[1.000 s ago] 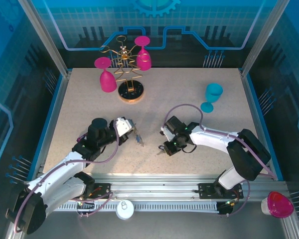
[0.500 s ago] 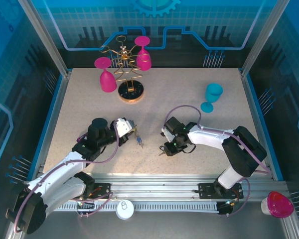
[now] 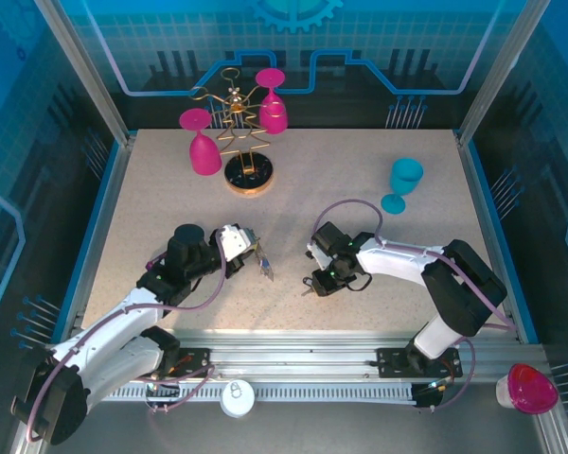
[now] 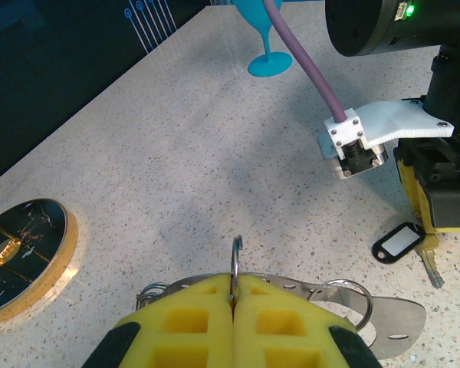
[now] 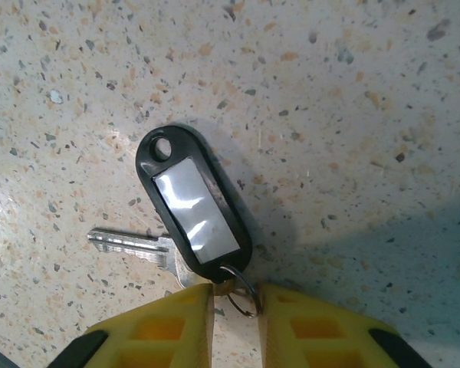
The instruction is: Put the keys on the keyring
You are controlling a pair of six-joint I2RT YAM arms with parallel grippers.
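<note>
My left gripper [image 4: 234, 295] is shut on a thin grey metal ring, the keyring [image 4: 235, 262], which stands upright between the yellow pads. A flat silver clip with small rings [image 4: 345, 295] lies under it. In the top view the flat silver clip [image 3: 264, 269] hangs at the left gripper [image 3: 255, 251]. The dark-rimmed key tag [image 5: 192, 205] lies flat on the table, with its silver blade [image 5: 130, 242] pointing left. My right gripper [image 5: 236, 303] has the tag's small split ring [image 5: 245, 295] between its fingers. The same tag [image 4: 401, 242] lies below the right gripper in the left wrist view.
A gold wire rack on a round dark base [image 3: 247, 176] holds two pink glasses at the back left; its base [image 4: 23, 253] is near the left gripper. A teal glass [image 3: 403, 182] stands at the back right. Blue rails edge the table.
The right arm's elbow has swung slightly inward and its gripper has settled over the tagged key. The left gripper holds still with the ring.
</note>
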